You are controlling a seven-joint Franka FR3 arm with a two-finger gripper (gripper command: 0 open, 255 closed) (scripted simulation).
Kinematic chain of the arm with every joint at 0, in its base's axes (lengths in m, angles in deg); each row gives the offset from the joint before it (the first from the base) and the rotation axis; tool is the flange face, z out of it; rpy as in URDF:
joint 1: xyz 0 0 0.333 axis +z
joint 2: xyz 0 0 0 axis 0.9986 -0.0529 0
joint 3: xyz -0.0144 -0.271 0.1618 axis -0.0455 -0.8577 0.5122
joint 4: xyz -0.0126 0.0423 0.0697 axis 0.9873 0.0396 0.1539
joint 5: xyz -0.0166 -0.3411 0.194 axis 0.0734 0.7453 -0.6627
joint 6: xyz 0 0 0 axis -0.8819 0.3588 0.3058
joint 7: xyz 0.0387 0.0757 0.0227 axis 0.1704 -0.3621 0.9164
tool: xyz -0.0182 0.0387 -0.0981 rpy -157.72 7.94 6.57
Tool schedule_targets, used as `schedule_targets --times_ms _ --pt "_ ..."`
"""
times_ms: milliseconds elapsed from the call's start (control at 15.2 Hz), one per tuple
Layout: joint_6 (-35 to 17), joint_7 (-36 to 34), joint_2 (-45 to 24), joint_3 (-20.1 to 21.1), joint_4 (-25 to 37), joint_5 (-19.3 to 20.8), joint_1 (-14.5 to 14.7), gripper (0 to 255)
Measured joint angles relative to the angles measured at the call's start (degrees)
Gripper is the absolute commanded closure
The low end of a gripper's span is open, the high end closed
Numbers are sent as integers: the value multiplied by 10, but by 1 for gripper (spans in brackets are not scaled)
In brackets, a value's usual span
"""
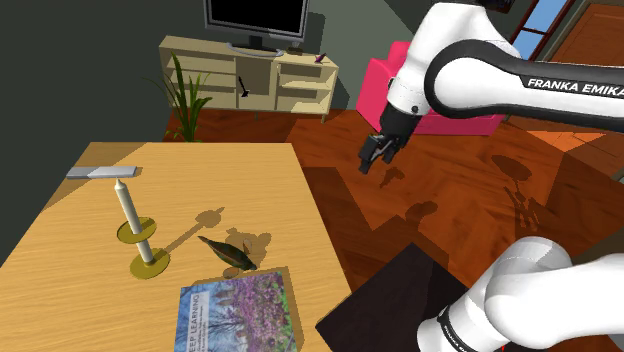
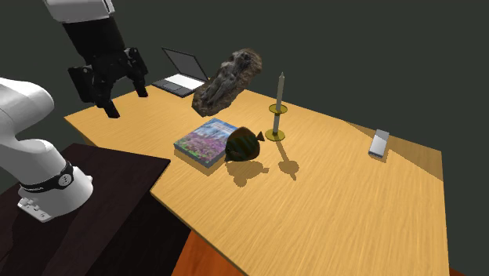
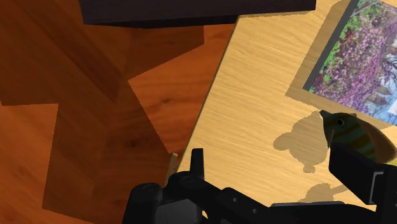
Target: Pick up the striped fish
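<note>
Beside the book (image 2: 205,141), the striped fish (image 2: 243,145) sits untouched. Well apart from the book hangs the gripper (image 2: 128,102), open and empty; reach and grasp are not yet done.

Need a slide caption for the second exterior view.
Open gripper hangs by the table edge, apart from the striped fish lying beside the book, near the candle.

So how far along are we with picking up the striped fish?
Nothing is done yet: the striped fish sits on the table beside the book, untouched. In hand: the gripper hangs in the air away from it, fingers open and empty. Left: move over the fish, descend, close, lift.
</note>
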Motion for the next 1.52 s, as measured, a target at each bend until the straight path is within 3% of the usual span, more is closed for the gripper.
schedule_targets --times_ms 792,1518 --pt "-228 5 -196 25 -23 -78 42 0" --pt "-393 35 -423 56 54 -155 83 0"
